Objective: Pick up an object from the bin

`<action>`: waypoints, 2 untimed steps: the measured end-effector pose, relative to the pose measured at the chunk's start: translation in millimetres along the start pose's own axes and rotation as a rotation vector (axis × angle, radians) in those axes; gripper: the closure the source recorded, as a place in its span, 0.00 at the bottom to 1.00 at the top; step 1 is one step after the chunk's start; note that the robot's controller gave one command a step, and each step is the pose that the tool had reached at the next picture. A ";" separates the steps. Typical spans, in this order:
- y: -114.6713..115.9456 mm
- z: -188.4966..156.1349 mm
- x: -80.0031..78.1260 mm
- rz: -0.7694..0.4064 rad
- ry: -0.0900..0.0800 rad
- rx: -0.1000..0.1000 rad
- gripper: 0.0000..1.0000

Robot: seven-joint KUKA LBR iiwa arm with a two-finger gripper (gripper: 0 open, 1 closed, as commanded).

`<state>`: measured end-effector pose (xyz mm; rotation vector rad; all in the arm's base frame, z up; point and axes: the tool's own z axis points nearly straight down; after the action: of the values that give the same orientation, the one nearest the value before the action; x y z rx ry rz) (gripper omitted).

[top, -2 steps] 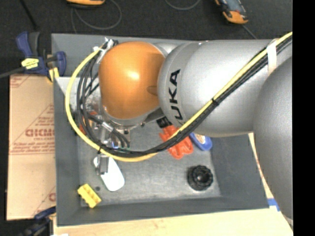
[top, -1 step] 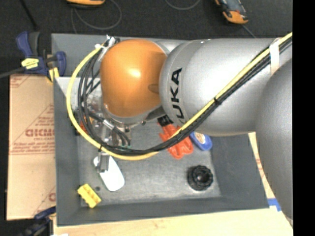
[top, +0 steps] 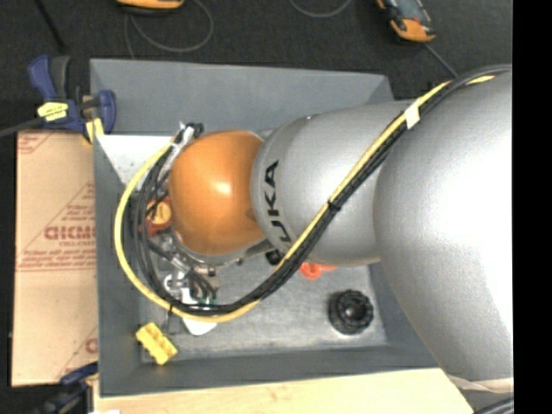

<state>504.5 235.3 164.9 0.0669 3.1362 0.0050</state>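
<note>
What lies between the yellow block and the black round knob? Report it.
Camera view: a small white piece beside the yellow block, then bare bin floor up to the black round knob.

Arm (top: 431,188): one, silver-grey, smooth rounded casing in broad barrel-shaped sections.
Lettering (top: 272,207): black capitals on the casing, "UKA" legible.
Wrist cover (top: 211,192): glossy orange dome, at the arm's left end.
Yellow cable (top: 371,155): paired with a black cable (top: 297,250) along the casing, both looping round the cover's left side.
Wrist fittings (top: 181,281): bare metal brackets with thin wiring.
</note>
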 end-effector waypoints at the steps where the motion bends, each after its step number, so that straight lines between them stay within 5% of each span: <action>1: -1.1 46.6 7.6 0.026 0.007 0.003 0.00; 2: -63.2 12.4 19.9 0.150 0.005 0.006 0.00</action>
<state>481.9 173.0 152.2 0.3031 3.1277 -0.0030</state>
